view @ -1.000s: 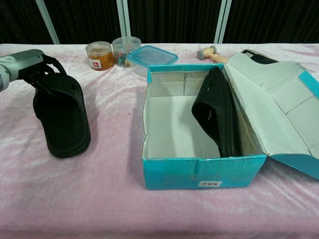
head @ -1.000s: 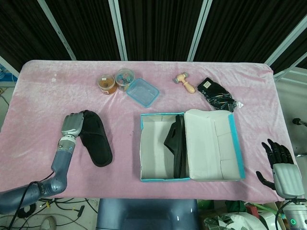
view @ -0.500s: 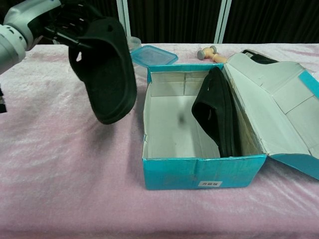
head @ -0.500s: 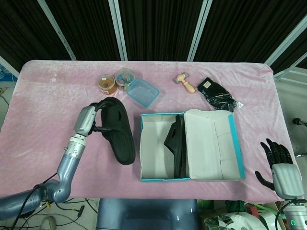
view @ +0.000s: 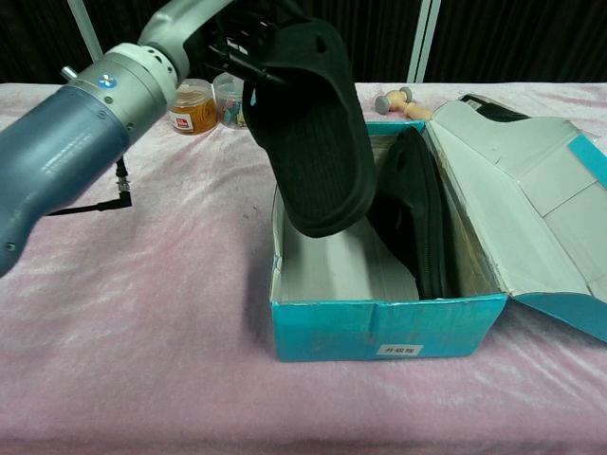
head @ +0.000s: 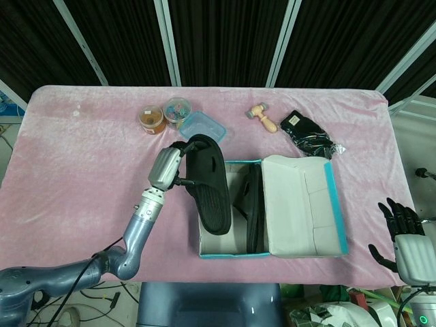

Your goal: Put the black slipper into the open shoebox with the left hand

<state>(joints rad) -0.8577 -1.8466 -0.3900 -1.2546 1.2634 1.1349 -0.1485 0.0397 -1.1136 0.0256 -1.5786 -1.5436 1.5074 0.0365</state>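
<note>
Left hand (head: 165,168): we grip the black slipper (head: 210,184), raised above the open shoebox (head: 225,254).
Right hand (head: 403,235): ours, empty, fingers spread.

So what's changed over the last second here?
The left hand, gripping the black slipper, has lifted it off the table and carried it rightward; it now hangs over the open shoebox. The second slipper inside, the right hand and the back-row items stayed put.
</note>
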